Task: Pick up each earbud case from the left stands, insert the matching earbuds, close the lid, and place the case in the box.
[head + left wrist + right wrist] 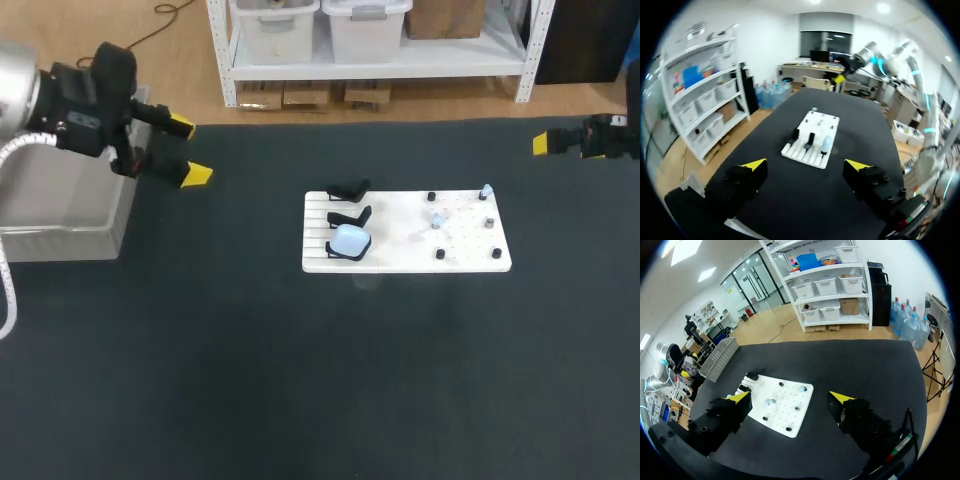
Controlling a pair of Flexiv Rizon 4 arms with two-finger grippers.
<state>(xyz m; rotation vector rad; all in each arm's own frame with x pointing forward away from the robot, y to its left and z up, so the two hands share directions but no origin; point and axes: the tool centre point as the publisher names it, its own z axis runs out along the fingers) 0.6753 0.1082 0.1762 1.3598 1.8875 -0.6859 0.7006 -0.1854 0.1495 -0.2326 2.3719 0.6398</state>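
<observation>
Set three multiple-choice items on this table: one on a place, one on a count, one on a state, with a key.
1. Where is the light blue earbud case? A on the stand nearest the robot; B on the middle stand; C on the farthest stand.
2. How many black stands does the white board carry? A two; B three; C five.
3. How is the left pincer? A shut on the case; B open, empty; C shut, empty.
Key: 1A, it sits on that stand; 2B, three line one side; 3B, yellow tips far apart, nothing between.
</observation>
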